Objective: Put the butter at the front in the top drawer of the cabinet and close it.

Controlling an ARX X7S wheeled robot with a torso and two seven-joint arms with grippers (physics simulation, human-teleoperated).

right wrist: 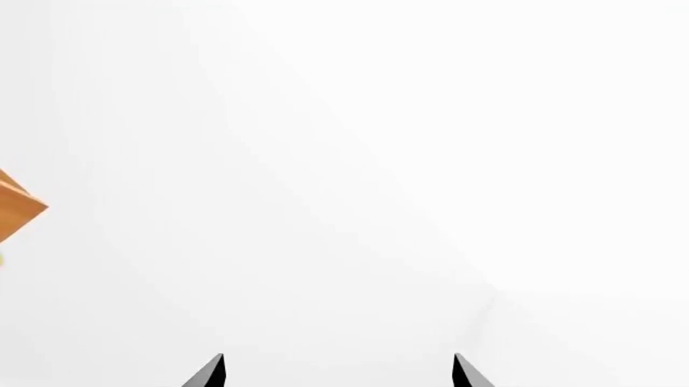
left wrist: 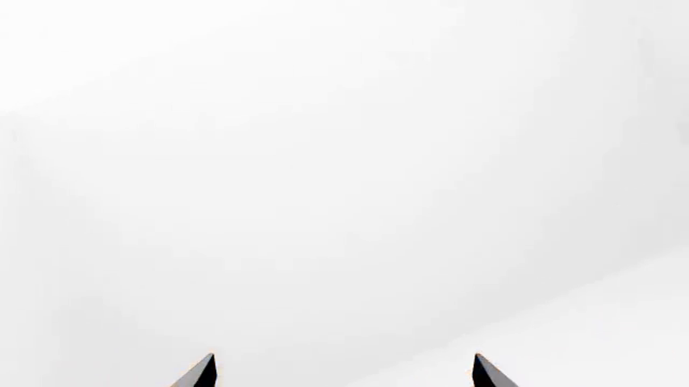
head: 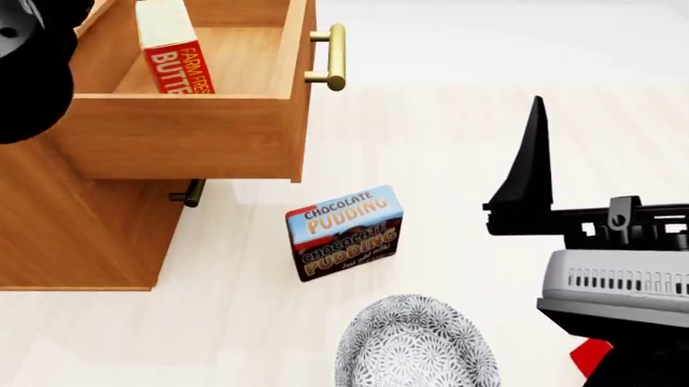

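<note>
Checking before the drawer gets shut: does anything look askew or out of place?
The butter box stands tilted inside the open top drawer, poking above its rim. The chocolate pudding box also sits tilted on the table beside the cabinet.

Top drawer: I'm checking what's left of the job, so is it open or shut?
Open. The top drawer juts out from the cabinet, its inside in view with the butter box standing in it.

Red-white box (head: 173, 48) in top drawer (head: 183, 121): "FARM FRES… BUTTE…", cut off. Blue box (head: 344, 232): "CHOCOLATE PUDDING", twice.
</note>
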